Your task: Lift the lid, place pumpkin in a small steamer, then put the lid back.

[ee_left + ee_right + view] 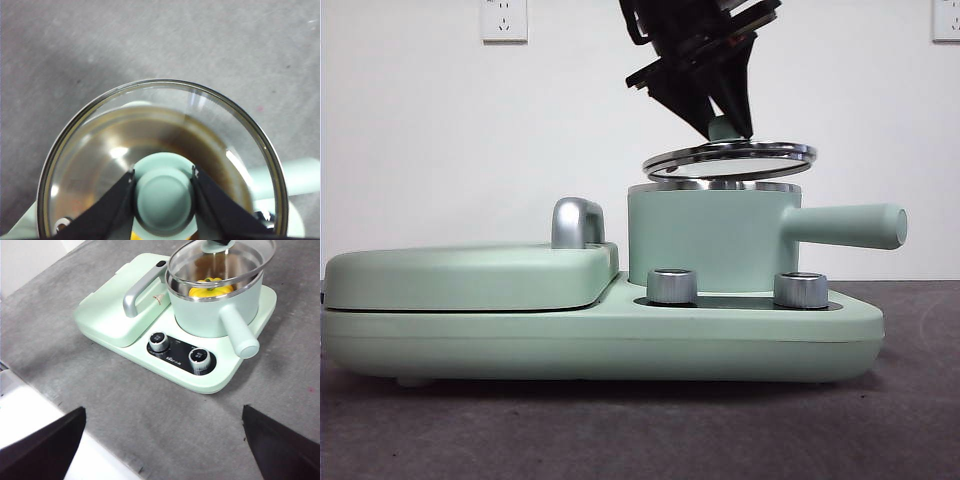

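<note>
My left gripper (pixel 728 122) is shut on the mint-green knob (pixel 164 199) of the glass lid (pixel 730 158). It holds the lid slightly tilted, just above the rim of the small steamer (pixel 705 240). The steamer's straight handle (pixel 845 225) points right in the front view. The yellow pumpkin (pixel 211 288) lies inside the steamer, seen through the glass in the right wrist view. My right gripper (pixel 162 440) is open and hangs well back from the appliance, over the grey table.
The steamer stands on a wide mint-green appliance base (pixel 620 340) with two silver knobs (pixel 672 286). A flat griddle cover (pixel 470 275) with a steel handle (pixel 577 222) takes up its left half. A white surface (pixel 30 415) borders the table near my right gripper.
</note>
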You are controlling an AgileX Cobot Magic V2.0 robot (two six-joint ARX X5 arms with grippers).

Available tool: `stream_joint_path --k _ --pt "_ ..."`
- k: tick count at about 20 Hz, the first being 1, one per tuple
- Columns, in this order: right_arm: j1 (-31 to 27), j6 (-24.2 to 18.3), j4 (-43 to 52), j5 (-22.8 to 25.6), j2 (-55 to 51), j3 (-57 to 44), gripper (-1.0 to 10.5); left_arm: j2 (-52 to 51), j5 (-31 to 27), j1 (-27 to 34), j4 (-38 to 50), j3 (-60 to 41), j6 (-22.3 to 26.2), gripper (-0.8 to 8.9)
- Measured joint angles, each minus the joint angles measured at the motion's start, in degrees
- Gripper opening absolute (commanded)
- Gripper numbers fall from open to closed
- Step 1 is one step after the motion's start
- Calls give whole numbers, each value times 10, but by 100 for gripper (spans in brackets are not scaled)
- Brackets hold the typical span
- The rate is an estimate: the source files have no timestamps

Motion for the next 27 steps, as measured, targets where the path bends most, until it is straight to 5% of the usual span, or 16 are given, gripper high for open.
stream_joint_path --k 21,22,25,27 --pt "0 0 0 3 0 0 496 14 -18 6 -26 0 28 30" --pt "0 0 0 4 0 0 496 14 -18 6 -26 0 28 70" --pt "0 0 0 4 0 0 496 17 -18 6 -17 0 24 483" --pt "0 0 0 4 0 0 496 18 -19 6 -12 0 14 588"
